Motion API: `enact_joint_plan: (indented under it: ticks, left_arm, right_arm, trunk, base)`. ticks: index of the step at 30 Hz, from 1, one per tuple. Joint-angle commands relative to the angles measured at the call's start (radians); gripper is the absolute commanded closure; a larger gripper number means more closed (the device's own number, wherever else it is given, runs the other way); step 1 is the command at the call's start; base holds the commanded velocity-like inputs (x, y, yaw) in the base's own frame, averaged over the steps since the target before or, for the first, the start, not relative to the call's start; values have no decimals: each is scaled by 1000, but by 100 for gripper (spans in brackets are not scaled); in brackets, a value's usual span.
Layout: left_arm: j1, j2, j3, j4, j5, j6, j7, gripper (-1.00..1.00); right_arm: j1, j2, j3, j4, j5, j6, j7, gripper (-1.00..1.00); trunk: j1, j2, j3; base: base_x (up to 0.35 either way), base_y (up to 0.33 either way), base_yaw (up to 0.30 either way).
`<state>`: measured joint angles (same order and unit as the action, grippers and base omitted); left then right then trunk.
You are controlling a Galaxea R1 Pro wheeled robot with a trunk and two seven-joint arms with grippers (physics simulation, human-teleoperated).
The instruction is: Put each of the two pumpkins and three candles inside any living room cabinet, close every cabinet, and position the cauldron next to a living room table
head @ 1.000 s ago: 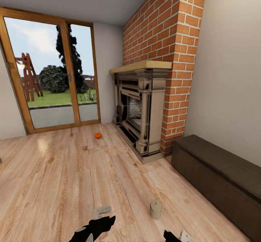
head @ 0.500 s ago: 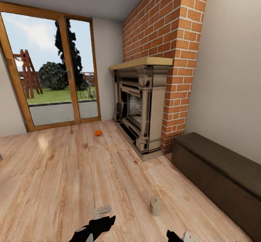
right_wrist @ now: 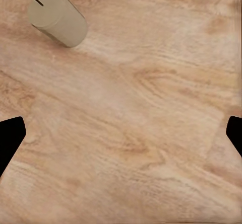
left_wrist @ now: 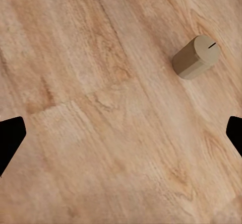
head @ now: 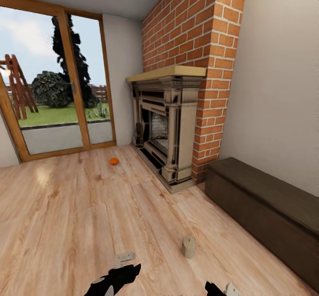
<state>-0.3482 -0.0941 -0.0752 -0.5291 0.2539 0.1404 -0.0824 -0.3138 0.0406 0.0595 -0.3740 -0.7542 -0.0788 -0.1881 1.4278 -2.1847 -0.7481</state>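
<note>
- Left pincer (left_wrist: 121, 138): spread wide, dark fingertips (left_wrist: 11, 141) at opposite edges of the left wrist view, nothing held, bare wood floor (left_wrist: 101, 133) between them.
- Right pincer (right_wrist: 121, 136): likewise spread wide and empty above floorboards in the right wrist view.
- Low in the head view: the left arm (head: 116, 278) in black and white, the right arm's tip (head: 219, 289) at the bottom edge.
- Beige candle (head: 188, 247): upright on the floor, ahead of and between the two arms; seen too at (left_wrist: 195, 58) and (right_wrist: 57, 16), apart from both pincers.
- Dark-brown cabinet (head: 266, 212): against the right wall, fronts shut, near the candle's right.
- Brick fireplace (head: 170, 127): just beyond the cabinet.
- Orange pumpkin (head: 114, 161): on the floor well ahead, near the fireplace and the glass doors (head: 57, 83).
</note>
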Motion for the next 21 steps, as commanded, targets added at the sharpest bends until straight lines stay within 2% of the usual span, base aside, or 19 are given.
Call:
enact_joint_plan:
  ticks: [1,11,17,21]
  left_arm:
    - [0,1,-2,-2,8,5,0,-100]
    - [0,1,-2,-2,8,5,0,-100]
    - [0,1,-3,-2,8,5,0,-100]
    - [0,1,-4,-2,8,4,0,-100]
  right_arm:
    - [-1,0,6,0,-10,-6,-5,-100]
    - [-1,-2,7,-1,-8,-12,-6,-100]
    - [-1,-2,7,-1,-8,-14,-7,-100]
    - [-1,-2,-28,0,-8,-8,-7,-100]
  trunk:
    - [0,0,-2]
    - [0,0,-14]
    - [0,0,-17]
    - [0,0,-20]
  base:
    - [0,215,-197]
    - [0,208,-189]
    - [0,48,-76]
    - [0,5,-219]
